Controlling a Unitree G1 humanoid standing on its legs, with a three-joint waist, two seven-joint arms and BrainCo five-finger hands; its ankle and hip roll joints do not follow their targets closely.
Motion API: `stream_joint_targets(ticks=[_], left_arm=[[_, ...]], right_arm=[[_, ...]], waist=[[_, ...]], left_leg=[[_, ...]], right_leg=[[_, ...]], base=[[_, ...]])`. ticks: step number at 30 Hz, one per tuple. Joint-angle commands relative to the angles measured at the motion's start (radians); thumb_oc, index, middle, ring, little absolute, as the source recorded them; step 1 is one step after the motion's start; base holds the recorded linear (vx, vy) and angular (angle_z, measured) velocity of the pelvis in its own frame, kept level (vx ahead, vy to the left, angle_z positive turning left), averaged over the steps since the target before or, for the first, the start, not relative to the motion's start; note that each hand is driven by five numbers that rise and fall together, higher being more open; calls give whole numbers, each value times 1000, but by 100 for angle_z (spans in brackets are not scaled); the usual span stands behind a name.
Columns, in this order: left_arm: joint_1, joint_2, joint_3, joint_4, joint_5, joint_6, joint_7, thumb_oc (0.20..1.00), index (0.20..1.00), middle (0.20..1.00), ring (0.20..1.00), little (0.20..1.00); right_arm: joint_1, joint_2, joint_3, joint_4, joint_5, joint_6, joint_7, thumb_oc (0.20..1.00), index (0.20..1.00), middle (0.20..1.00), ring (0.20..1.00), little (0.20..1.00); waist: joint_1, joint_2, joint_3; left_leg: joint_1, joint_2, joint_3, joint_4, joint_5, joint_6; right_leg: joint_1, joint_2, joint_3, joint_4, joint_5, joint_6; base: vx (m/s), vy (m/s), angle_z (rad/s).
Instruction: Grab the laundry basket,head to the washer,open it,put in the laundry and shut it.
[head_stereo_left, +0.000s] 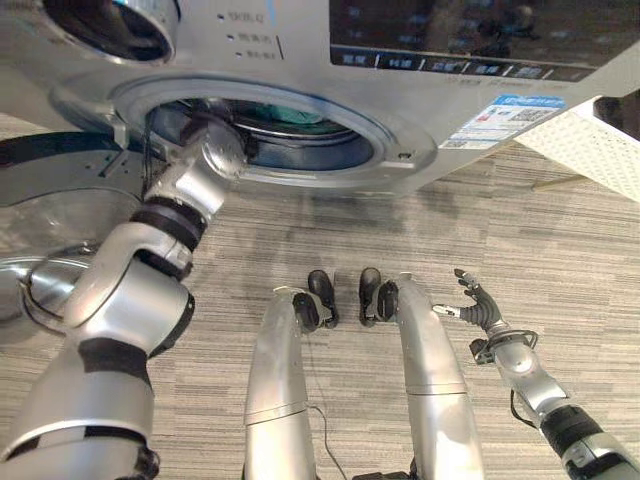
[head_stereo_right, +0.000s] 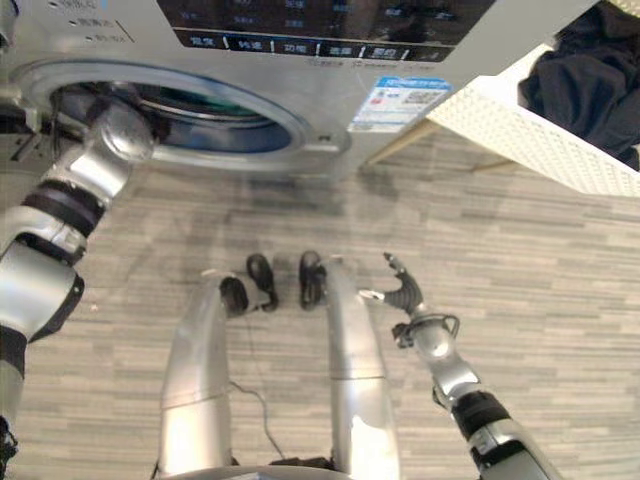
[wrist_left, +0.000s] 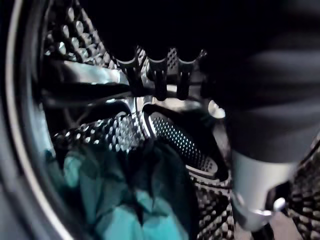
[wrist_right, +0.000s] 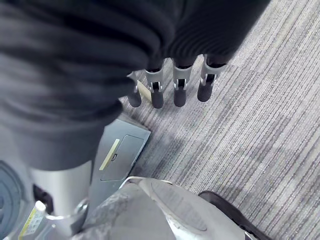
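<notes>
Robot hand on the right (head_stereo_left: 478, 305) hangs relaxed and empty above the carpet, while the left robot hand (wrist_left: 160, 75), fingers straight, reaches into the washer (head_stereo_left: 400, 100) drum over teal laundry (wrist_left: 130, 210); it should withdraw cleanly, clearing the rim, with more laundry waiting in the basket (head_stereo_right: 520, 125).

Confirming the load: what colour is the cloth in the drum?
Teal cloth, clearest in the left wrist view.

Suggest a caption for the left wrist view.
Left robot hand inside the washer drum, open above teal laundry.

Left arm enters washer (head_stereo_left: 420, 90) opening; teal laundry (wrist_left: 135, 210) below inside
</notes>
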Motion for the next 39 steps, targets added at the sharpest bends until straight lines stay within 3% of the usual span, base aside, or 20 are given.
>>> stream_joint_targets(ticks=[1,6,10,15,16,18,21,23,24,27,28,29,30,31,32,33,35,38,39], left_arm=[[85,-41,87,-8,-14,-30,-24,1000,1000,1000,1000,1000],[358,-87,207,-188,-73,-58,-49,1000,1000,1000,1000,1000],[680,-136,300,-332,-111,-64,-113,1000,1000,1000,1000,1000],[1017,-197,402,-353,-155,-61,-196,1000,1000,1000,1000,1000],[1069,-205,419,-343,-153,-56,-211,1000,1000,1000,1000,1000],[1227,-223,447,-314,-104,-36,-253,1000,1000,1000,1000,1000],[1268,-269,420,-217,-61,-35,-265,1000,1000,1000,1000,1000],[1266,-300,412,-156,-30,-37,-259,1000,1000,1000,1000,1000],[1276,-325,389,-93,13,-33,-270,1000,1000,1000,1000,1000],[1273,-337,385,-65,26,-33,-270,1000,1000,1000,1000,1000],[1258,-341,377,-54,48,-36,-255,1000,1000,1000,1000,1000],[1249,-340,376,-55,50,-38,-247,1000,1000,1000,1000,1000],[1243,-339,379,-62,40,-43,-236,1000,1000,1000,1000,1000],[1243,-339,379,-62,40,-43,-236,1000,1000,1000,1000,1000],[1232,-337,376,-73,52,-44,-227,1000,1000,1000,1000,1000],[1231,-337,376,-73,52,-44,-227,1000,1000,1000,1000,1000],[1220,-329,387,-97,43,-46,-209,1000,1000,1000,1000,1000],[1219,-331,389,-97,55,-44,-202,1000,1000,1000,1000,1000],[1211,-338,384,-90,57,-44,-201,1000,1000,1000,1000,1000]], right_arm=[[114,24,7,-8,14,9,18,1000,1000,1000,1000,1000],[130,64,-6,30,4,40,13,1000,1000,1000,1000,1000],[163,84,-47,57,-9,70,18,1000,1000,1000,1000,1000],[212,94,-115,102,-23,97,34,1000,1000,1000,1000,1000],[219,97,-128,120,-26,100,39,1000,1000,1000,1000,1000],[260,97,-165,152,-41,105,54,1000,1000,1000,1000,1000],[252,108,-181,224,-24,104,44,1000,1000,1000,1000,1000],[244,118,-179,261,-33,109,44,1000,1000,1000,1000,1000],[258,132,-192,318,-16,115,52,1000,1000,1000,1000,1000],[255,146,-191,339,-3,119,55,1000,1000,1000,1000,1000],[250,156,-184,339,2,123,50,1000,1000,1000,1000,1000],[245,161,-178,332,1,123,48,1000,1000,1000,1000,1000],[244,166,-176,320,1,117,45,1000,1000,1000,1000,1000],[244,167,-176,320,1,118,45,1000,1000,1000,1000,1000],[242,179,-171,308,-10,111,39,1000,1000,1000,1000,1000],[242,179,-171,308,-10,111,39,1000,1000,1000,1000,1000],[225,182,-157,301,-42,113,18,1000,1000,1000,1000,1000],[227,181,-157,305,-59,122,7,1000,1000,1000,1000,1000],[231,178,-157,299,-57,127,2,1000,1000,1000,1000,1000]], waist=[[-26,-18,-93],[8,-27,-105],[34,-31,-123],[50,-27,-137],[49,-26,-141],[50,-27,-167],[73,-27,-205],[69,-14,-226],[41,-9,-265],[41,-8,-269],[39,-4,-260],[45,-3,-254],[63,1,-249],[64,1,-251],[81,9,-252],[81,9,-255],[114,20,-264],[115,18,-281],[94,25,-291]], left_leg=[[56,36,-133,-129,42,-75],[222,16,-123,-316,99,-106],[473,-7,-117,-556,162,-123],[784,-41,-121,-799,240,-141],[829,-42,-114,-849,283,-140],[979,-50,-124,-927,300,-137],[1064,-118,-283,-1046,362,-175],[1120,-123,-323,-1125,349,-160],[1187,-122,-271,-1158,334,-140],[1222,-108,-208,-1181,325,-132],[1242,-99,-148,-1183,312,-125],[1251,-89,-110,-1186,305,-125],[1260,-75,-70,-1189,301,-125],[1257,-75,-69,-1189,302,-126],[1276,-49,-3,-1206,302,-131],[1272,-49,-3,-1206,304,-131],[1324,-2,117,-1212,276,-143],[1358,2,184,-1218,255,-138],[1372,9,211,-1206,247,-146]], right_leg=[[113,-18,70,-158,-17,86],[265,-19,43,-327,34,107],[501,-2,32,-529,91,130],[819,23,38,-785,151,150],[870,27,35,-839,191,147],[1036,53,68,-970,225,150],[1169,59,121,-1124,289,184],[1192,83,170,-1148,295,199],[1211,83,236,-1163,327,219],[1211,92,283,-1169,341,227],[1198,103,312,-1152,348,239],[1181,101,297,-1139,355,245],[1167,80,228,-1128,354,252],[1165,80,230,-1129,356,252],[1167,14,13,-1124,333,245],[1164,14,12,-1126,336,244],[1182,-79,-263,-1095,308,244],[1209,-90,-284,-1135,318,257],[1209,-77,-233,-1155,316,257]], base=[[-45,-37,16],[-59,-44,20],[3,-31,17],[98,-53,7],[130,-43,9],[222,-50,-12],[216,68,-65],[202,145,-101],[232,181,-102],[86,124,-157],[-52,58,-138],[-91,51,-189],[-67,-4,-232],[-82,-80,-249],[-46,-75,-194],[16,-116,-128],[27,-108,-146],[66,-174,-191],[101,-178,-98]])
